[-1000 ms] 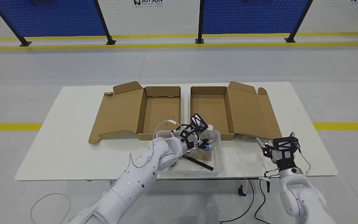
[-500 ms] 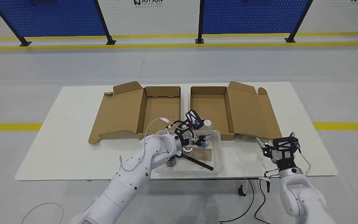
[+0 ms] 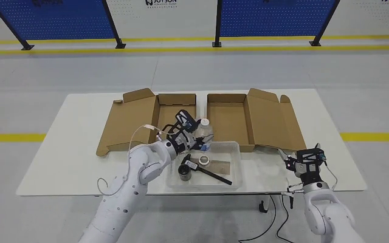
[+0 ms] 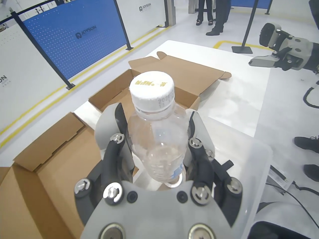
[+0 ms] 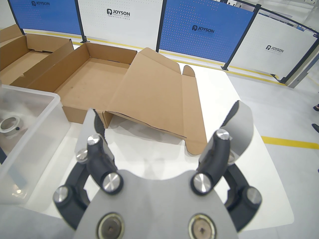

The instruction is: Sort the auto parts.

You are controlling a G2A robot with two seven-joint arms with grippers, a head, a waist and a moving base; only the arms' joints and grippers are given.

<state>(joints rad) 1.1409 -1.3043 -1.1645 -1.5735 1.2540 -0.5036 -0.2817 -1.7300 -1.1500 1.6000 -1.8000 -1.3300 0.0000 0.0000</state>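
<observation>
1. Left wrist view: the left gripper point(image 4: 155, 110) is clenched on the shoulder of a clear bottle point(image 4: 157, 135), whose cap points up.
2. From the top view, the bottle hangs above the far rim of the bin point(image 3: 238, 167), between the left box point(image 3: 170, 118) and the right box point(image 3: 228, 121).
3. This looks like the carry stage of sorting. The next move calls for choosing a box, centring over its floor and lowering before release, since a round bottle may roll.
4. The bottle is thin transparent plastic with a ridged white cap. The bin is translucent, and the boxes are brown corrugated card with their flaps open.
5. A black rod point(image 3: 209, 174), a dark cylinder point(image 3: 184, 175) and a silvery ring point(image 3: 205, 160) lie in the bin.
6. The right gripper point(image 5: 165, 108) is spread wide and empty, near the right box's flap.
</observation>
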